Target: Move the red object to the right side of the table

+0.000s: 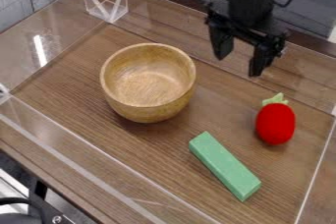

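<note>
The red object [274, 122] is a small strawberry-like toy with a green leafy top, lying on the brown wood-grain table [79, 100] near its right edge. My black gripper [245, 55] hangs above the tabletop, up and to the left of the toy, pointing down. Its two fingers stand apart with nothing between them, so it is open. A gap of bare wood separates it from the toy.
A wooden bowl [148, 81] sits left of centre. A green rectangular block [223, 165] lies diagonally near the front. Clear acrylic walls [317, 159] ring the table, with a small clear stand [105, 5] at the back left.
</note>
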Robot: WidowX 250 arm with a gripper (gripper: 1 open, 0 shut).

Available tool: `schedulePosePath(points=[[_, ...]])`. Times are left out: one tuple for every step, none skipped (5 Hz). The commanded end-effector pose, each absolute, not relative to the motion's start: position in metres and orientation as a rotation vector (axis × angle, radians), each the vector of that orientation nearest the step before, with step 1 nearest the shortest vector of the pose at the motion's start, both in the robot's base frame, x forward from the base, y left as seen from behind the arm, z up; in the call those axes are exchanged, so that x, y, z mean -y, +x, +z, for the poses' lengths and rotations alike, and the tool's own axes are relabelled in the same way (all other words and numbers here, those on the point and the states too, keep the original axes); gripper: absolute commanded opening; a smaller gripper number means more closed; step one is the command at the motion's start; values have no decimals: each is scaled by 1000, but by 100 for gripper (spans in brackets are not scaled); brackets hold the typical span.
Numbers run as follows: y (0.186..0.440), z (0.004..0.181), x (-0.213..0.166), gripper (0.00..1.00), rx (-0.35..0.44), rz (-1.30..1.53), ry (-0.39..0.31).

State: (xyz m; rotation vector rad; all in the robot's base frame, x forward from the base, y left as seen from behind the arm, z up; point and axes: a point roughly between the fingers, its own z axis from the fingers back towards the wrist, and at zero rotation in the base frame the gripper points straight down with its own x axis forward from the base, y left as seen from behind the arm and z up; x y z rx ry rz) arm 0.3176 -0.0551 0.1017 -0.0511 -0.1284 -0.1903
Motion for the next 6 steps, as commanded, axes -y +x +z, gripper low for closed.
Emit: schedulePosePath(points=[[332,113,61,100,167,-238,-51],[339,110,65,0,150,-261,-53],[339,114,64,100,145,-184,-46],[339,120,64,100,143,-110,-37],[335,108,65,100,128,-127,-37],[328,99,64,100,114,-147,-38]])
